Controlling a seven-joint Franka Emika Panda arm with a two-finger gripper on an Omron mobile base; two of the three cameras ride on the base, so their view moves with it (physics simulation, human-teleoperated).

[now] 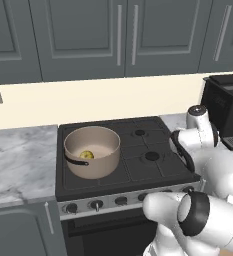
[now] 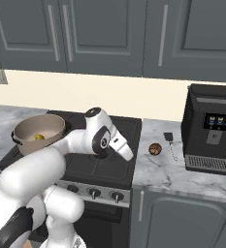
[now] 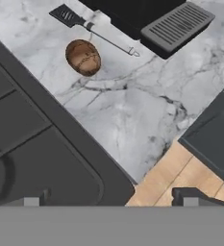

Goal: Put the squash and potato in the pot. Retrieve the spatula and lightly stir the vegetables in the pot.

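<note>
Grey cabinet doors run along the wall above a pale backsplash, and below them your marble surface (image 2: 182, 177) flanks a black stove (image 1: 133, 165) on both sides.

Nearest you, the gripper (image 3: 111, 201) hangs over the stove's right edge, where the dark cooktop meets the marble. Its two finger tips stand wide apart at the bottom of the hand view with nothing between them, so you are carrying nothing.

A little further in, on the strip of surface right of the stove, you have the potato (image 3: 83, 57), a brown rounded lump lying just off the stove's right edge. Just beyond it lies the spatula (image 3: 92, 29), flat on the marble, its dark slotted blade pointing toward the back wall and its thin grey handle running toward the front; it is near the potato but not touching it. To the right of both stands a black coffee machine (image 2: 210, 128), with its grated drip tray facing the front edge of the surface.

On the far side of the stove from your gripper, the pot (image 1: 92, 151) sits on the front left burner, its dark curved handle on the side facing left. The squash (image 1: 86, 155) lies inside it on the pale bottom, a small yellow lump.
</note>
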